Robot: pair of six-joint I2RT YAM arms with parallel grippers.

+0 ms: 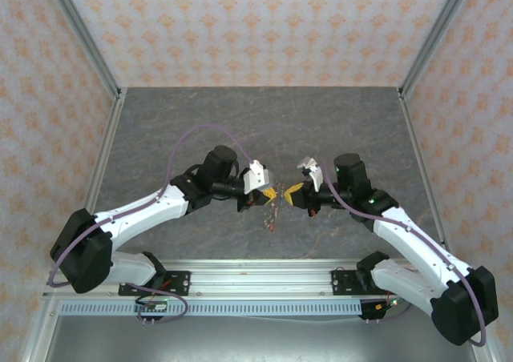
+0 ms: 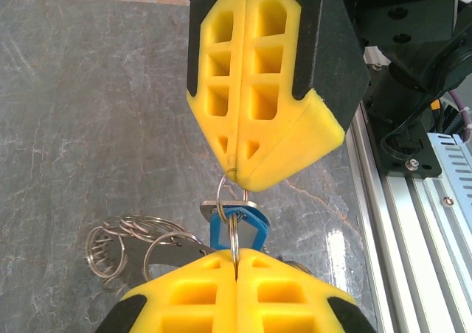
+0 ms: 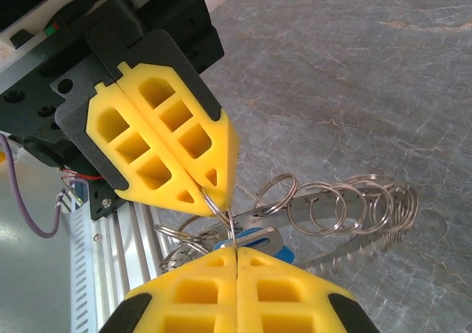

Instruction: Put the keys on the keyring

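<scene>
Seen from above: both arms bent inward, meeting tip to tip over the middle of the table (image 1: 345,130); left gripper (image 1: 272,194) and right gripper (image 1: 290,192) nose to nose, w/ a small bunch of metal just below them in the view. From the left wrist cam: yellow fingers (image 2: 184,296) of each gripper pressed flat together, no gap at either seam; each clenched on its own thin wire loop; the two loops meeting in the short gap betw. the two tips. Blue key (image 2: 240,230) right at those loops, plastic head just above the left tips, metal shank lying crosswise behind the wire; looks threaded on a loop, tho can't tell for sure. Rest of the keyring = chain of linked silver wire loops, trailing off to one side, clear of both grippers; hanging or resting on the table, can't tell. From the right wrist cam: same chain fanned out in a row beside the pinched loops, a flat metal strip beneath it. Aluminium rail (image 2: 413,222) along the near table edge.
</scene>
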